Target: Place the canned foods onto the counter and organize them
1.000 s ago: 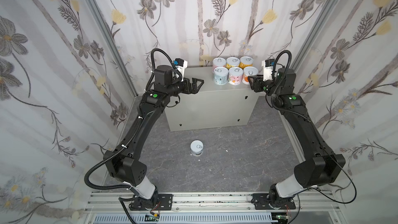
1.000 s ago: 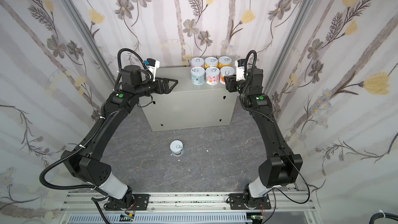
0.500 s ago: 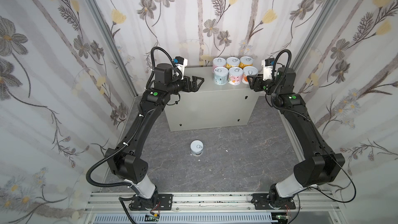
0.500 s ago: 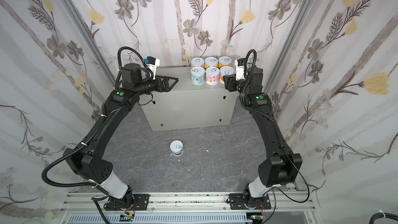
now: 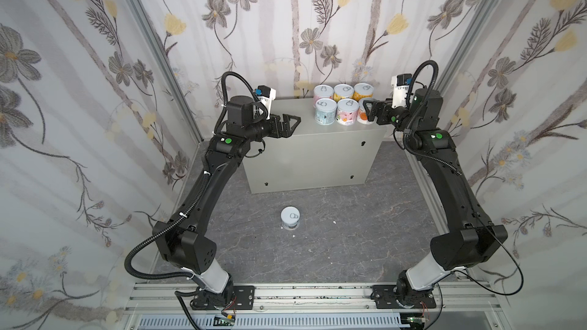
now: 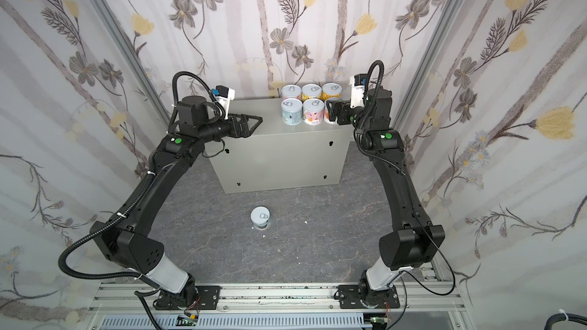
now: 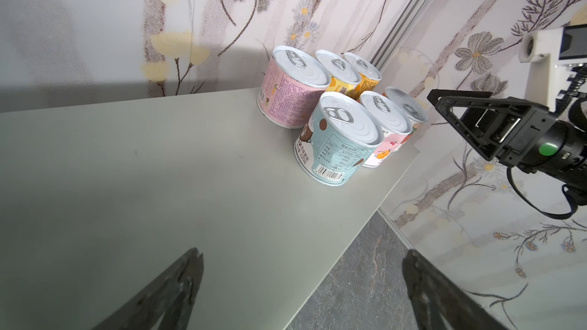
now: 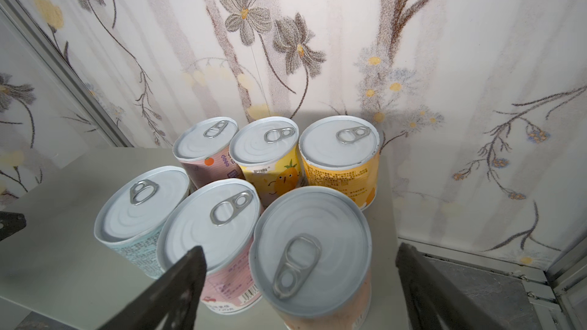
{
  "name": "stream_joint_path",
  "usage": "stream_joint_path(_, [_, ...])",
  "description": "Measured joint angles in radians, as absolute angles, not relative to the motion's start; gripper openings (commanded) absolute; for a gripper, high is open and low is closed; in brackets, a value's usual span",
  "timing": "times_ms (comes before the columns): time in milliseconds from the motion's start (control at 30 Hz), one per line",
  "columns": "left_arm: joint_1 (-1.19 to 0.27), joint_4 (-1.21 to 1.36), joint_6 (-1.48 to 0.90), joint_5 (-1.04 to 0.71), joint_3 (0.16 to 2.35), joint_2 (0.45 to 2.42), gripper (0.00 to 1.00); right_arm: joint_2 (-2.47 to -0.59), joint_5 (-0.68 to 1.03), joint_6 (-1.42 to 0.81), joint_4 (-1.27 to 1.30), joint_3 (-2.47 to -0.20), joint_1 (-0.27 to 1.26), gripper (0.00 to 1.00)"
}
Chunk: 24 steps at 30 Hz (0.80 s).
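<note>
Straddling the nearest tin (image 8: 317, 217) with a gap on both sides, the right gripper (image 8: 298, 249) has nothing clamped. Its fingers (image 8: 178, 287) are spread wide, and the tin stands free on the counter (image 8: 47, 249), at the right end of its top. Five other tins (image 8: 203, 226) crowd beside and behind it there, two rows of three in all, every lid up. The left gripper (image 5: 293, 120) hangs over the counter's left part, jaws apart and empty, well clear of the group. Only the top views take in the seventh tin (image 5: 290, 216) (upright on the dark floor (image 5: 349, 239), in front of the counter), well apart from both grippers. The left wrist view alone shows the barcode (image 7: 330, 173) on the light-blue tin (image 7: 336, 141), the front-row one nearest the counter's middle. The right wrist view gives mostly lids and pull-tabs.
</note>
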<state>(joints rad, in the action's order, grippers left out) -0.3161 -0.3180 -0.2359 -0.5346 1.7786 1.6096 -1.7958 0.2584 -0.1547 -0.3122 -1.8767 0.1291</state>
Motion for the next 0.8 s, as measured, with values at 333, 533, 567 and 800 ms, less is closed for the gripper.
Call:
stream_joint_path(333, [-0.313,-0.319,-0.231,-0.516,1.759,1.568,1.00,-1.944,0.318,-0.316,-0.336,-2.110,0.020,1.00])
stream_joint_path(533, [-0.306,-0.331,-0.213,-0.498,1.757,1.543,1.00,-2.028,0.368,-0.318,-0.336,-2.170,0.002,1.00])
stream_joint_path(567, [-0.305,-0.335,-0.213,-0.498,1.757,1.536,1.00,-2.029,0.369,-0.314,-0.331,-2.171,0.007,1.00])
stream_joint_path(800, [-0.301,-0.355,-0.202,-0.482,1.738,1.494,1.00,-2.049,0.383,-0.343,-0.253,-2.162,0.031,1.00])
